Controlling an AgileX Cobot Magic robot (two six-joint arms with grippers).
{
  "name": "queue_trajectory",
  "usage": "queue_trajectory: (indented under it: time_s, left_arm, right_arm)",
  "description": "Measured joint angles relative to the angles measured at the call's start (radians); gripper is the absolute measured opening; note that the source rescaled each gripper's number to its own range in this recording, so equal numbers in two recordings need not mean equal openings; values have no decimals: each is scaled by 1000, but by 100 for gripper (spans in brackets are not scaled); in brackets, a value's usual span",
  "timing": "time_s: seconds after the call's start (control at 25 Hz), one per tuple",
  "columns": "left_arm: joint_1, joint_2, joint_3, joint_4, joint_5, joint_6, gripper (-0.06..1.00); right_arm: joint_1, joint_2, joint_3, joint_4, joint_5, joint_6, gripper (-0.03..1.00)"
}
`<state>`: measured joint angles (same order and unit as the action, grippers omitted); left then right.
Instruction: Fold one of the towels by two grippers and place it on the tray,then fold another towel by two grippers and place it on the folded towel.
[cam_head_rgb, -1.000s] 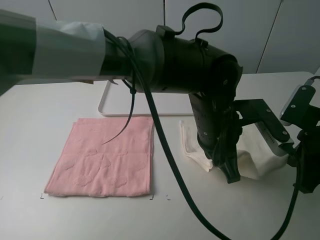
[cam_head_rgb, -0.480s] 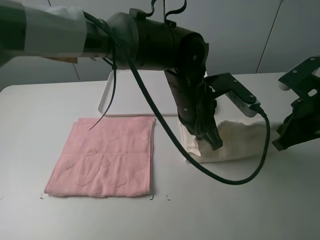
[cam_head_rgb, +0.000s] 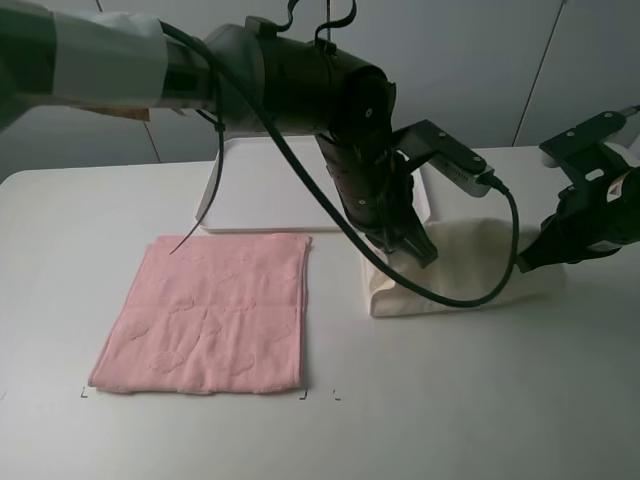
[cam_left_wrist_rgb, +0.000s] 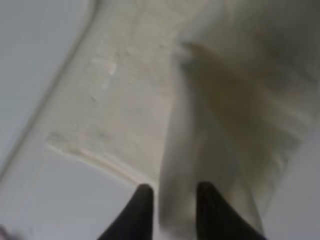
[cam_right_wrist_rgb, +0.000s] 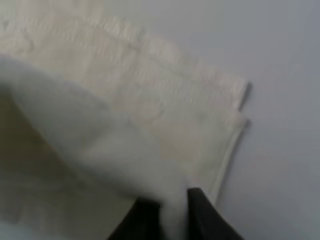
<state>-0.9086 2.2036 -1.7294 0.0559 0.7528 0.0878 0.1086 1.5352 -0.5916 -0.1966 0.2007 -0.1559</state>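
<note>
Left claw (cam_left_wrist_rgb: 175, 189) and right claw (cam_right_wrist_rgb: 170, 197) pinch the folded cream towel (cam_head_rgb: 465, 275), not yet on the tray (cam_head_rgb: 260, 190); pink towel (cam_head_rgb: 210, 310) untouched

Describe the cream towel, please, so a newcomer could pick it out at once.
On the white table, look beside the near right corner of the tray. The cream towel lies there folded into a band, whereas the pink towel to its left is spread flat.

Cream towel (cam_head_rgb: 455, 270) carried from lower right to centre right — now folded band; left gripper (cam_head_rgb: 422, 254), right gripper (cam_head_rgb: 527, 264) higher in frame.
</note>
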Motion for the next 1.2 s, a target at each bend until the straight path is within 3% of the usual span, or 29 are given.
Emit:
queue_trajectory:
  time_s: [0.08, 0.16, 0.2, 0.28, 0.4, 0.48, 0.72, 0.88, 1.0, 1.2]
  left_arm:
    - [1, 0, 0, 46, -11, -49, 61]
    - [1, 0, 0, 110, -22, -118, 90]
    - [1, 0, 0, 144, -24, -155, 95]
    - [1, 0, 0, 194, -18, -193, 98]
    - [1, 0, 0, 226, 9, -190, 98]
    - [1, 0, 0, 228, 27, -168, 98]
    - [27, 2, -17, 116, 32, -272, 99]
    - [70, 35, -35, 67, 40, -362, 99]
    - [103, 66, -38, 2, 61, -399, 99]
    - [110, 81, -75, -75, 58, -347, 99]
  right_arm:
    - [0, 4, 0, -23, -52, 2, 39]
    - [0, 5, 0, -31, -120, 2, 75]
    - [0, 5, 0, -36, -144, 2, 88]
    - [0, 5, -2, -41, -179, 2, 98]
    - [0, 6, -4, -11, -182, 14, 100]
    - [-3, 13, -27, 35, -127, 39, 100]
    - [-100, 117, -219, 182, 192, 82, 100]
    - [-119, 189, -326, 208, 349, 58, 100]
    - [-119, 217, -354, 211, 396, 47, 100]
    - [-119, 224, -360, 211, 412, 39, 100]
